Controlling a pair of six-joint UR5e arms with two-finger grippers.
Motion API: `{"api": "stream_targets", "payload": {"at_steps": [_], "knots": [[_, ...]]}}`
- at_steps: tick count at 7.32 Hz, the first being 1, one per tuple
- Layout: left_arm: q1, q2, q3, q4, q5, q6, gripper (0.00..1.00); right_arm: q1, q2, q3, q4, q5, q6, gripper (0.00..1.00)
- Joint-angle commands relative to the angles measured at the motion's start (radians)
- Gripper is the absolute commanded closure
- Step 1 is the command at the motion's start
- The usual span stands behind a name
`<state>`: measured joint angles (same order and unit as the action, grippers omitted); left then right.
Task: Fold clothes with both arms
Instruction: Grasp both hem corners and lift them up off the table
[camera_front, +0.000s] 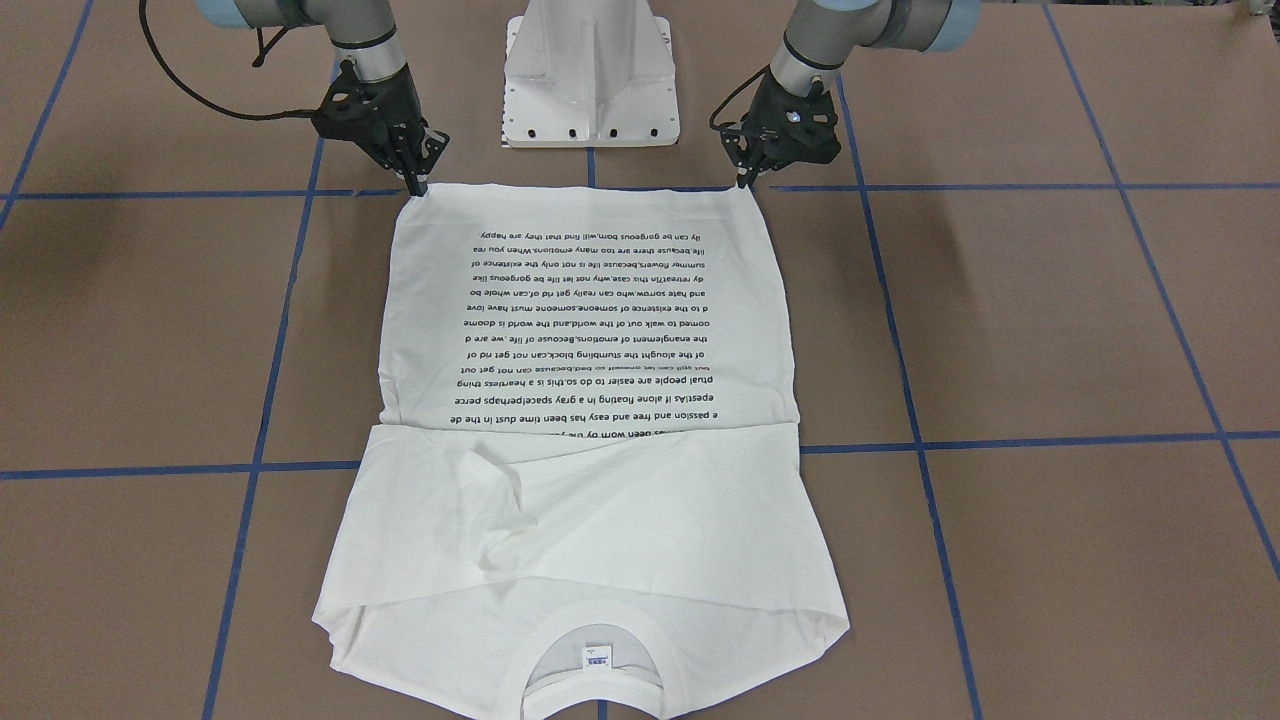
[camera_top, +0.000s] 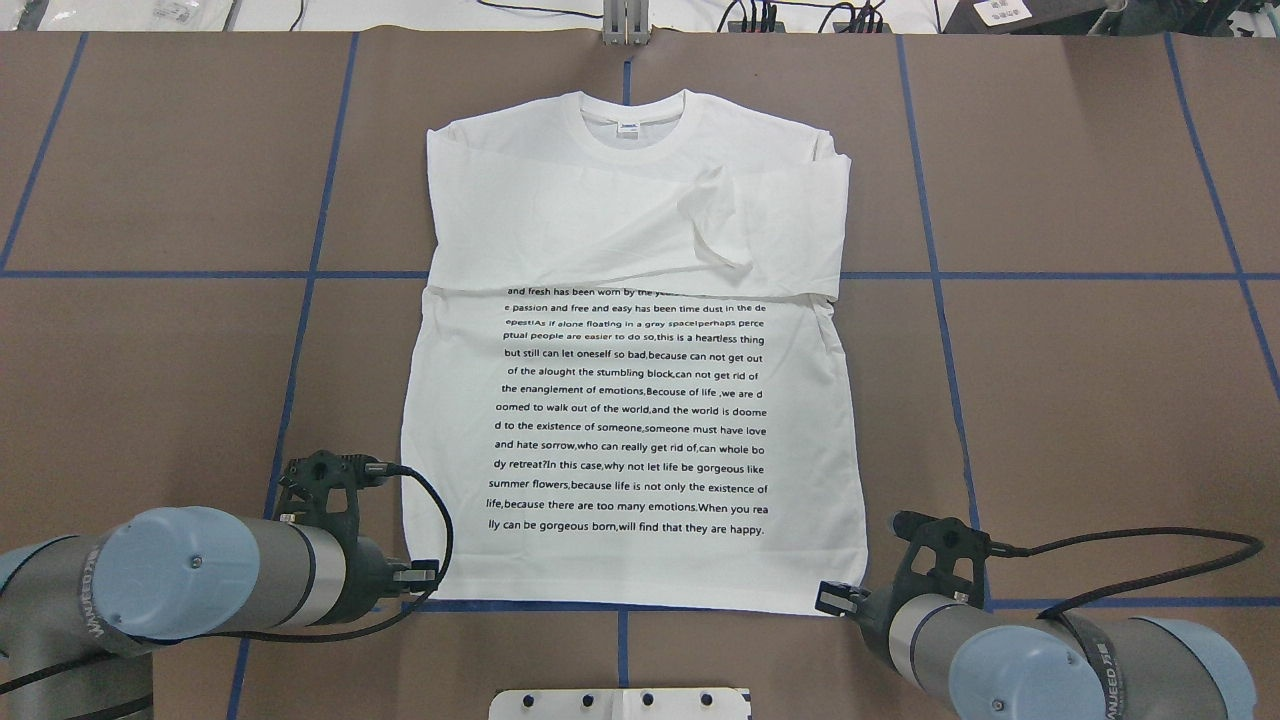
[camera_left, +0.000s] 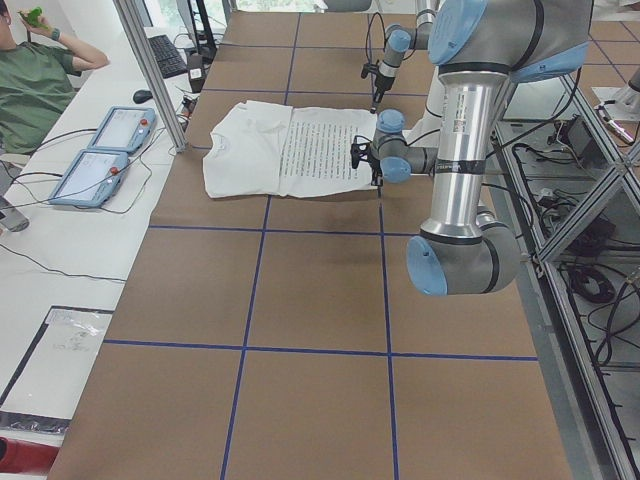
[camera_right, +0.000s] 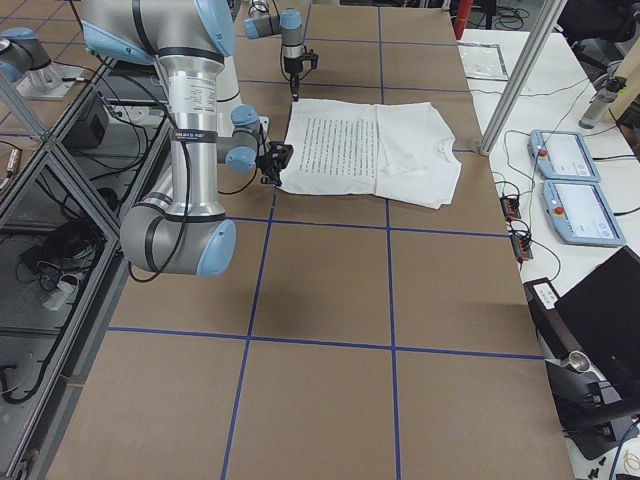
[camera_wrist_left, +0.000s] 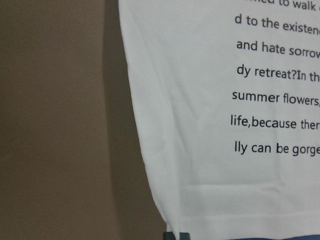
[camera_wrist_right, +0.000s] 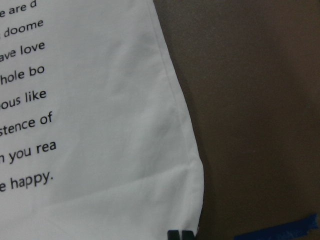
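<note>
The white shirt (camera_top: 640, 230) lies flat on the brown table, text block (camera_top: 630, 420) face up, with its sleeves folded across the chest and its collar (camera_top: 630, 120) on the far side. My left gripper (camera_top: 428, 580) pinches the near left hem corner, fingertips together on the cloth in the left wrist view (camera_wrist_left: 177, 235). My right gripper (camera_top: 835, 598) is closing on the near right hem corner. In the front-facing view the left gripper (camera_front: 745, 180) and right gripper (camera_front: 418, 185) stand at the two hem corners, low at the table.
The white pedestal base (camera_front: 590, 90) stands just behind the hem between the arms. Blue tape lines (camera_top: 300, 275) grid the table. Beyond the far edge are two teach pendants (camera_left: 100, 150), a metal post (camera_left: 150, 70) and a seated person (camera_left: 35, 80).
</note>
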<state>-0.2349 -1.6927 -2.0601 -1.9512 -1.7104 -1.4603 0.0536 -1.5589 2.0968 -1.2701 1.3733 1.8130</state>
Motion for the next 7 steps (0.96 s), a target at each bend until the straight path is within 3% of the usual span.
{"api": "stream_targets", "payload": {"at_steps": [1,2,3,5,6,7], "knots": [[-0.006,0.004,-0.036,0.003,-0.008,0.002,1.00,0.006,-0.018,0.067,-0.061,0.013,-0.006,1.00],[-0.014,0.019,-0.119,0.056,-0.056,0.003,1.00,0.006,-0.029,0.195,-0.206,0.047,-0.006,1.00],[-0.015,0.013,-0.249,0.201,-0.133,0.003,1.00,0.008,-0.026,0.329,-0.356,0.096,-0.006,1.00],[-0.018,-0.019,-0.500,0.480,-0.166,0.005,1.00,0.052,-0.004,0.576,-0.587,0.224,-0.009,1.00],[-0.056,-0.081,-0.521,0.586,-0.196,0.008,1.00,0.116,0.020,0.588,-0.610,0.293,-0.018,1.00],[-0.093,-0.170,-0.493,0.653,-0.199,0.037,1.00,0.155,0.028,0.577,-0.611,0.305,-0.079,1.00]]}}
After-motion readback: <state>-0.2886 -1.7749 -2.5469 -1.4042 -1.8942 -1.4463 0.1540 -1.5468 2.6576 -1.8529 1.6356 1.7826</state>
